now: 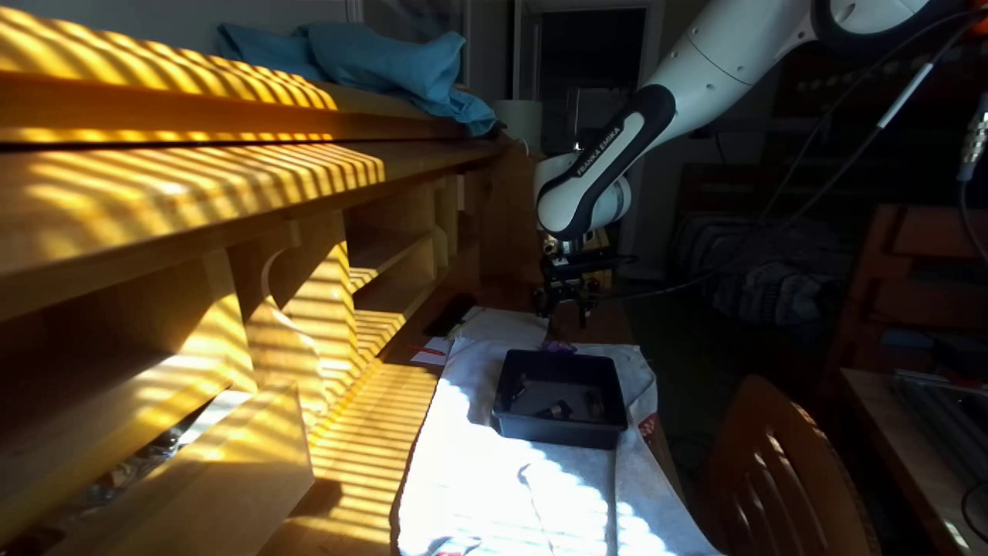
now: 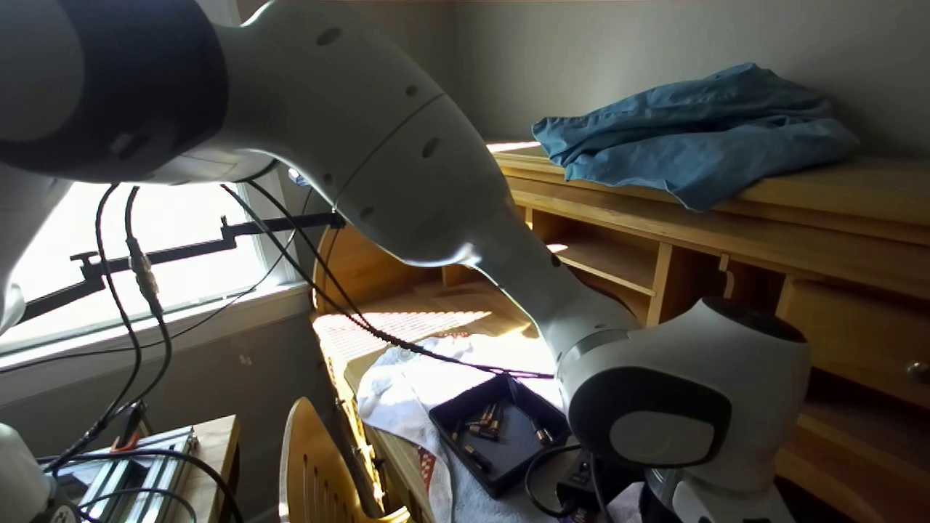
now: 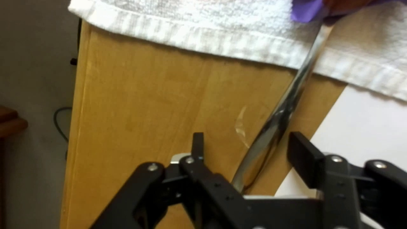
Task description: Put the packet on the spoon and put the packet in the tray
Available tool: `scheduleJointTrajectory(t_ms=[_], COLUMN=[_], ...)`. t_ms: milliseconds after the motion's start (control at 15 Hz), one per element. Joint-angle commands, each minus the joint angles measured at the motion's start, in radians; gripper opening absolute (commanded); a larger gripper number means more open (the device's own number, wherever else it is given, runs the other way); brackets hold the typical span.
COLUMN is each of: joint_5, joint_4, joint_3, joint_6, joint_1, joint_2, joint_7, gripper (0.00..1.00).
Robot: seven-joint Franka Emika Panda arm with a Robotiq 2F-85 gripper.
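Judged step: grasping the spoon (image 3: 283, 111), which shows between the spread jaws of the end effector (image 3: 248, 144) in the wrist view; next, close on it and lift level toward the tray (image 1: 559, 432), lower centre in an exterior view. The packet (image 3: 305, 11), upper right of the wrist frame, is cut off; whether it rests on the spoon cannot be determined.

Text I can read: "FRANKA EMIKA", in an exterior view. White caps on the black trim (image 1: 606, 162) of my arm (image 1: 698, 85), line slanted, rising left to right.
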Motion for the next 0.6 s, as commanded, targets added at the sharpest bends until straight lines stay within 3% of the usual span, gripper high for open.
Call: scheduleJointTrajectory(t_ms=[0, 267, 467, 533], joint_5=[-0.001, -0.005, -0.006, -0.005], joint_4=[0.04, 0.055, 0.063, 0.064], joint_3=[-0.013, -0.014, -0.014, -0.015], joint_6=[0.011, 0.009, 0.009, 0.009], joint_1=[0.012, 0.014, 0.013, 0.013], joint_2=[0.031, 0.038, 0.043, 0.044], joint_7=[0.037, 0.046, 0.047, 0.047], gripper=[0.39, 0.13, 0.0, 0.02])
